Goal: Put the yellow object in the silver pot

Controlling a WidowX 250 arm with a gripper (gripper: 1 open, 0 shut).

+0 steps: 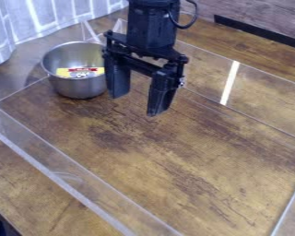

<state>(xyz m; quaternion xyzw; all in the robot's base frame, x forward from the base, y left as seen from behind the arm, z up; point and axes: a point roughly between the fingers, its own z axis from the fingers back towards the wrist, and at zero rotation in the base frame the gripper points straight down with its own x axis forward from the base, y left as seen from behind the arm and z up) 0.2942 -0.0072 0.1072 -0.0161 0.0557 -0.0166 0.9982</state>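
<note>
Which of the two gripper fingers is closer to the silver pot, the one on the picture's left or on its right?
The finger on the picture's left: it hangs just beside the silver pot rim, near the yellow object inside. The other finger hangs over bare table.

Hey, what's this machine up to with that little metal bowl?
A single robot arm is working over a wooden table. Its job is to get the yellow object into the silver pot, and that looks done: the small yellow piece lies inside the pot. The gripper hangs just to the right of the pot, pointing down, jaws wide open and holding nothing.
</note>
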